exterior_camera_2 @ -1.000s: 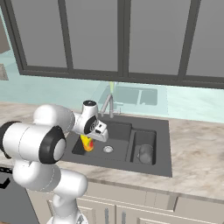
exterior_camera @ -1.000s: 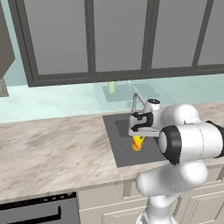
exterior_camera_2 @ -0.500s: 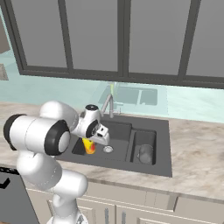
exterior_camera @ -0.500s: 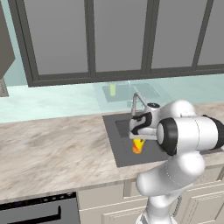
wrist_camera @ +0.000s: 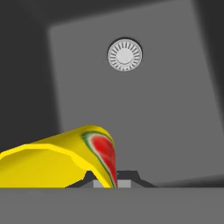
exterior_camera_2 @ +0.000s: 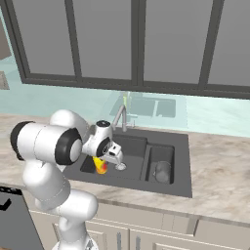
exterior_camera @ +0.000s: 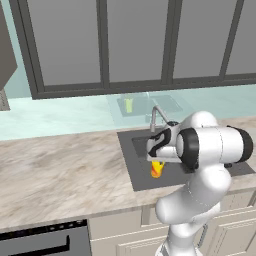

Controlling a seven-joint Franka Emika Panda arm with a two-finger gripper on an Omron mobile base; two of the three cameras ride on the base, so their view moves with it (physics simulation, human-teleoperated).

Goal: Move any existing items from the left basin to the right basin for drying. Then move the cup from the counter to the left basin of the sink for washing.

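From the left base view, you see the sink [exterior_camera: 137, 172] set in the counter [exterior_camera: 60, 175], with the arm reaching over it. The cup [exterior_camera: 157, 169] hangs under the hand, over the left basin [exterior_camera: 141, 148], its yellow body and orange patch showing below the wrist. The gripper [exterior_camera: 158, 161] itself is mostly masked by the white arm here. Against the earlier pictures in this view, the cup sits a little lower over the basin, while the arm's big elbow link has swung a little.

From the right base view, you get both compartments. The left basin [exterior_camera_2: 132, 146] holds the cup [exterior_camera_2: 100, 165] at its near-left corner, beside the round silver drain [exterior_camera_2: 120, 167]; whether the cup touches the floor you cannot tell. The right basin [exterior_camera_2: 161, 155] holds the small dark grey cylinder [exterior_camera_2: 162, 171], lying near its front end. The faucet [exterior_camera_2: 119, 117] stands behind the basins. Compared with a second ago, the cup and hand have moved a little lower; the cylinder lies where it did.

From the hand view, your gripper [wrist_camera: 114, 177] is pinched tight on the cup [wrist_camera: 61, 157], whose yellow wall with its red, green-edged patch runs across the lower left. Beyond it lies the flat grey floor of the left basin [wrist_camera: 166, 113], with the drain [wrist_camera: 125, 54] well apart from the cup.
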